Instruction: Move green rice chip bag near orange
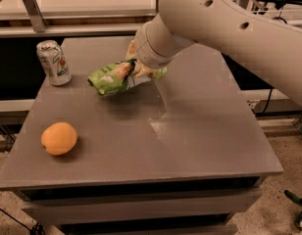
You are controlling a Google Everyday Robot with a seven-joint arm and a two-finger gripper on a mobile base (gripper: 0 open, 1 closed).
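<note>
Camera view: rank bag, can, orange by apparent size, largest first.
Largest: bag, held by the gripper above the table, far side.
Then can and orange: they look about alike, and the orange sits nearer the camera, so unranked.

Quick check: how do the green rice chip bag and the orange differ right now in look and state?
The green rice chip bag is crinkled, elongated and lime-green; the orange is round, smooth and plain orange. The bag is held in the gripper toward the back of the table, seemingly lifted above its shadow; the orange rests free at the front-left. The bag is the longer one. Both are over the same grey table.
</note>
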